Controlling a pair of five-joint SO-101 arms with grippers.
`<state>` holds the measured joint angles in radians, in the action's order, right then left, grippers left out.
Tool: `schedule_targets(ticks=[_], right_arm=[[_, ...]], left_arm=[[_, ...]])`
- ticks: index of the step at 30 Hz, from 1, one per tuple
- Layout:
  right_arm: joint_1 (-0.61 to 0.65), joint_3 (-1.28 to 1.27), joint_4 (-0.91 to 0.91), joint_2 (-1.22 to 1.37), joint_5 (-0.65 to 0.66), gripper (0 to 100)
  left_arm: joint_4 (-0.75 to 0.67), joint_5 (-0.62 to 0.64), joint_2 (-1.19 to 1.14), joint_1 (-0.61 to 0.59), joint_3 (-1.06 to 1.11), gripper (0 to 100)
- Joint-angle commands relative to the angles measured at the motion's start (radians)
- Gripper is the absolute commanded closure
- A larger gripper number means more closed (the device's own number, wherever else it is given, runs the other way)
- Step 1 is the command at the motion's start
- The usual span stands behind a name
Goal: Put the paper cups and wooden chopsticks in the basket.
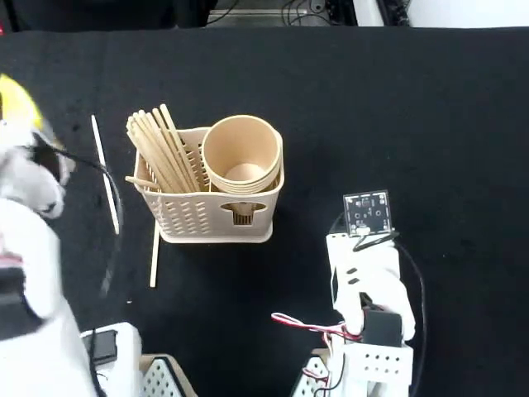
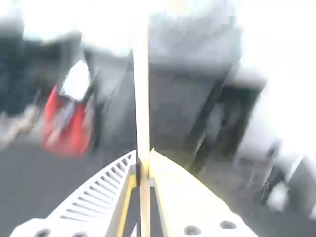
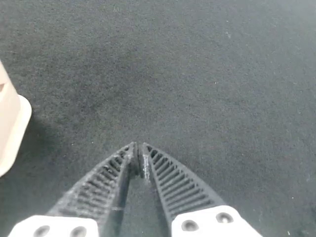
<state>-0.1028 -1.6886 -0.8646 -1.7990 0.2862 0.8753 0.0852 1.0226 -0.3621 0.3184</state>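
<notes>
The beige basket stands mid-table and holds a bundle of wooden chopsticks and stacked paper cups. One chopstick lies on the cloth by the basket's front left corner, and a thin pale one lies further left. My left gripper is shut on a chopstick that sticks straight out past its fingertips; this arm is a blur at the table's left edge. My right gripper is shut on nothing, low over bare cloth to the right of the basket.
The right arm rests at the front right of the black cloth. A black cable loops from the left arm across the cloth near the pale chopstick. Cables lie beyond the table's far edge.
</notes>
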Motion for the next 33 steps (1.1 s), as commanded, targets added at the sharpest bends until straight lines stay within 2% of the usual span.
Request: schedule_targets(ticks=[1, 4, 9, 18, 20, 23, 27, 30, 33], right_arm=[[-0.015, 0.001, -0.002, -0.004, 0.003, 97.2], [-0.015, 0.001, -0.002, -0.004, 0.003, 97.2], [-0.015, 0.001, -0.002, -0.004, 0.003, 97.2], [-0.015, 0.001, -0.002, -0.004, 0.038, 97.5], [-0.015, 0.001, -0.002, -0.004, 0.038, 97.5], [-0.015, 0.001, -0.002, -0.004, 0.038, 97.6], [-0.015, 0.001, -0.002, -0.004, 0.038, 97.6], [-0.015, 0.001, -0.003, -0.004, 0.038, 97.6], [-0.015, 0.001, -0.012, -0.004, 0.040, 97.4]], left_arm=[[-0.471, 0.071, 0.184, 0.189, 0.298, 97], [-0.614, 0.115, 0.222, 0.289, 0.446, 97], [-0.629, 0.203, 0.222, 0.363, 0.587, 97], [-0.618, 0.204, 0.232, 0.384, 0.769, 96], [-0.532, 0.209, 0.232, 0.378, 0.739, 90], [-0.313, 0.212, 0.233, 0.381, 0.639, 80], [-0.032, 0.204, 0.232, 0.369, 0.443, 79], [0.072, 0.210, 0.221, 0.282, 0.334, 79], [0.083, 0.253, 0.192, 0.122, 0.303, 79]])
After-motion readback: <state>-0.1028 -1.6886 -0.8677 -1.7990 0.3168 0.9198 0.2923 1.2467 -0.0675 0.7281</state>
